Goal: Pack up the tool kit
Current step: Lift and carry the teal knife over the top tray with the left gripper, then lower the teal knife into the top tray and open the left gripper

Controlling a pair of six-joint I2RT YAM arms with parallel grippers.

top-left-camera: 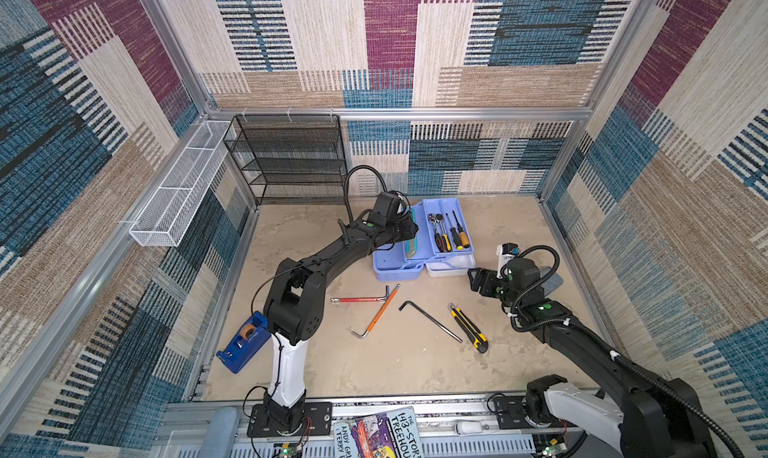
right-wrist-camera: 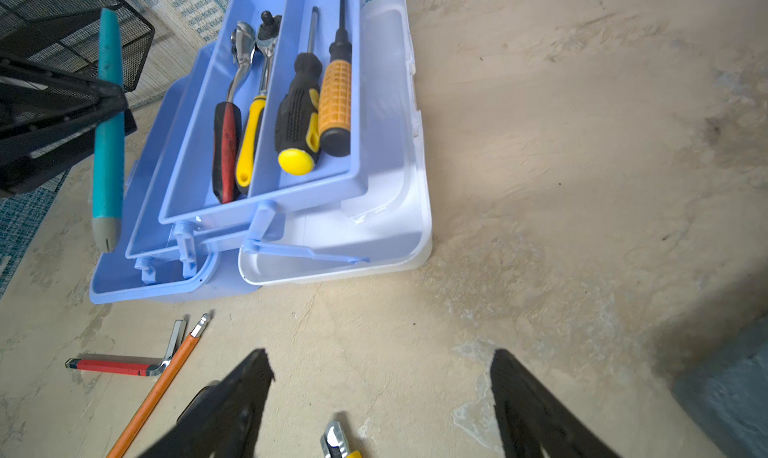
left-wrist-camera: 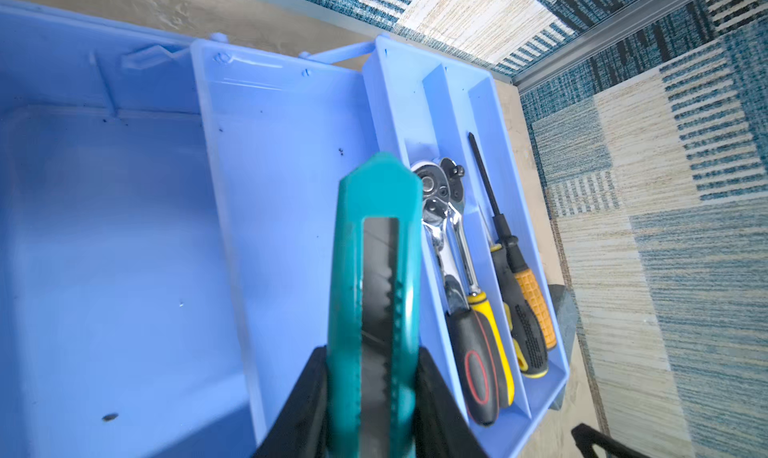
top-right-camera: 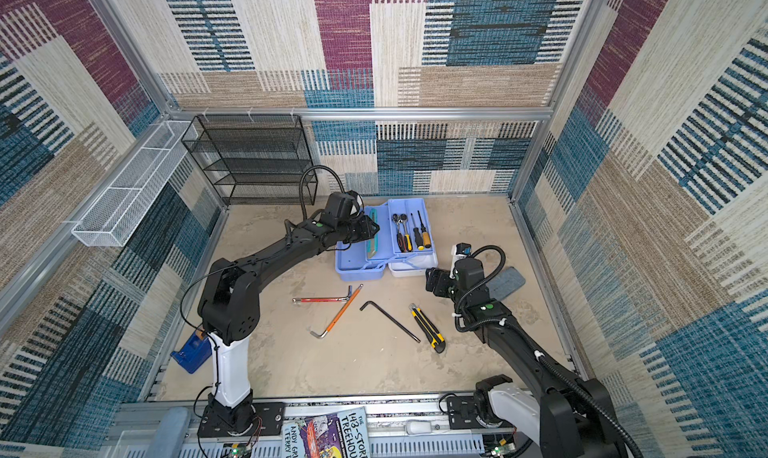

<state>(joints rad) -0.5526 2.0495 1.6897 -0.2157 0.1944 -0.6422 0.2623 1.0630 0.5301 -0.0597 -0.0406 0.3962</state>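
Jutting from left pincer (left-wrist-camera: 372,387), teal utility knife (left-wrist-camera: 376,194) overhangs toolbox (left-wrist-camera: 104,227).

Toolbox open: blue base (top-left-camera: 386,274), white lid (top-left-camera: 452,267) flopped to the right. Top tray (top-left-camera: 441,205) has 2 ratchets (top-left-camera: 436,224) + 2 screwdrivers (top-left-camera: 459,236), handles toward the robot. Teal util. knife (left-wrist-camera: 374,269) is clamped in the left gripper (left-wrist-camera: 372,393) over the lower tray (left-wrist-camera: 291,165). On the table in front: red hex key (top-left-camera: 357,299), orange hex key (top-left-camera: 380,313), black hex key (top-left-camera: 430,321), yellow-black knife (top-left-camera: 469,329).

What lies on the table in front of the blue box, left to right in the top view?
Blue tape dispenser, red hex key, black hex key, yellow utility knife. Orange hex key skipped: overlaps the red.
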